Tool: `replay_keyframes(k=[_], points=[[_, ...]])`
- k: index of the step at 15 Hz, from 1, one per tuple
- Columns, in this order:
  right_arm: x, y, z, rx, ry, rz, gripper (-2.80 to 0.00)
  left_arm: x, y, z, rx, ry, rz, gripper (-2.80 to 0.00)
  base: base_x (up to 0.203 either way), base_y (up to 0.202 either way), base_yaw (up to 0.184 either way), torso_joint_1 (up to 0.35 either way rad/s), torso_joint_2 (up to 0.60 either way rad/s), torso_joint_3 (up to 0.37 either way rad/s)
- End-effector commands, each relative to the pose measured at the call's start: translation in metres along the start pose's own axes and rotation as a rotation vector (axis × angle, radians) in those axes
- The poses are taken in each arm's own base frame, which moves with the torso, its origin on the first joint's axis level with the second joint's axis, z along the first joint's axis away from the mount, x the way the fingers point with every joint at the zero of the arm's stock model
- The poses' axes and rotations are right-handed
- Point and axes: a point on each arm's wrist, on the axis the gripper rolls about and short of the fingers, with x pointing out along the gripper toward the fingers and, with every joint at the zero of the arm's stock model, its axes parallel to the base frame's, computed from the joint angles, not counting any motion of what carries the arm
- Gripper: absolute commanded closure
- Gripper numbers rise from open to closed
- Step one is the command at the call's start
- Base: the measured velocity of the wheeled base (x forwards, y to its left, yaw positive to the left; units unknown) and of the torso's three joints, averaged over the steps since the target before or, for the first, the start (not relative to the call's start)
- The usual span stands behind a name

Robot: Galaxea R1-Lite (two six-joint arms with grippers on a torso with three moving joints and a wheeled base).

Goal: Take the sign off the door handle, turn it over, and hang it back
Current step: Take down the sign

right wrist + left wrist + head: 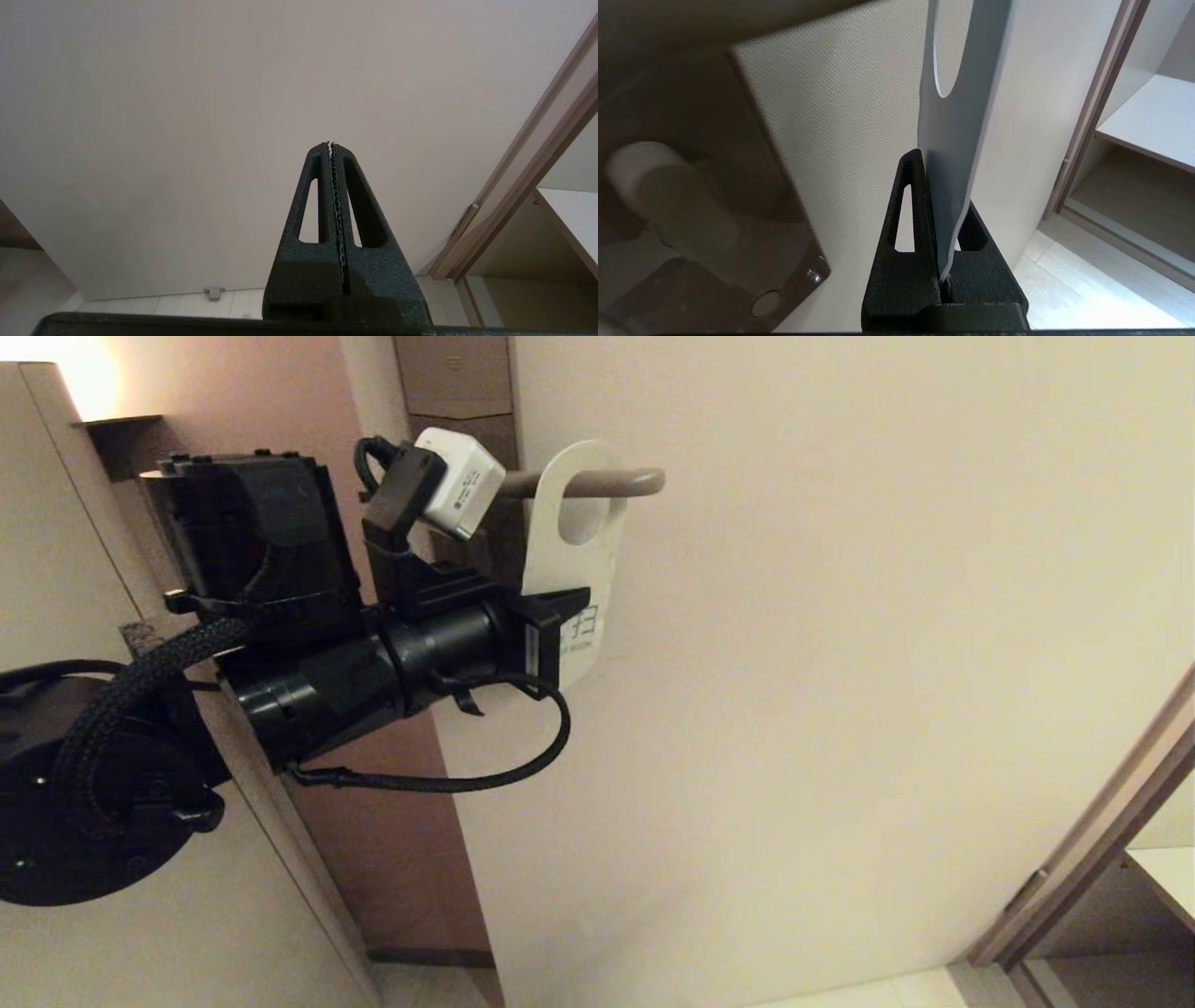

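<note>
Sign (581, 537) upright on door handle (597, 483), lower end pinched in left hand (558, 639).

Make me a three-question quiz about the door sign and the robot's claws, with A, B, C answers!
1. Where is the sign?
A. On the floor
B. Hanging on the door handle
C. On a shelf

2. What colour is the sign's side seen from the head?
A. White
B. Red
C. Green

3. What is the left gripper doing?
A. Wide open
B. Shut on nothing
C. Pinching the sign

Answers: 1 B, the handle passes through its hole. 2 A, it looks white. 3 C, the sign sits between its fingers.
</note>
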Motion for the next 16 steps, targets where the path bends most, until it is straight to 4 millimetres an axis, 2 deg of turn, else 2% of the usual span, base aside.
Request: replay_keyframes(k=[1, 5, 10, 16], points=[[0.0, 0.0, 0.0, 0.0, 0.001, 0.001, 0.0, 0.004, -0.001, -0.004, 0.003, 0.01, 0.005, 0.0, 0.0, 0.0, 0.0, 0.0, 0.0, 0.0], [0.0, 0.0, 0.0, 0.0, 0.001, -0.001, 0.0, 0.016, -0.011, -0.008, 0.004, 0.028, 0.046, 0.0, 0.0, 0.0, 0.0, 0.0, 0.0, 0.0], [0.0, 0.0, 0.0, 0.0, 0.001, 0.001, 0.0, 0.031, -0.016, -0.001, 0.005, 0.003, 0.069, 0.0, 0.0, 0.0, 0.0, 0.0, 0.0, 0.0], [0.0, 0.0, 0.0, 0.0, 0.001, 0.001, 0.0, 0.043, -0.023, -0.001, 0.005, 0.008, 0.097, 0.0, 0.0, 0.0, 0.0, 0.0, 0.0, 0.0]])
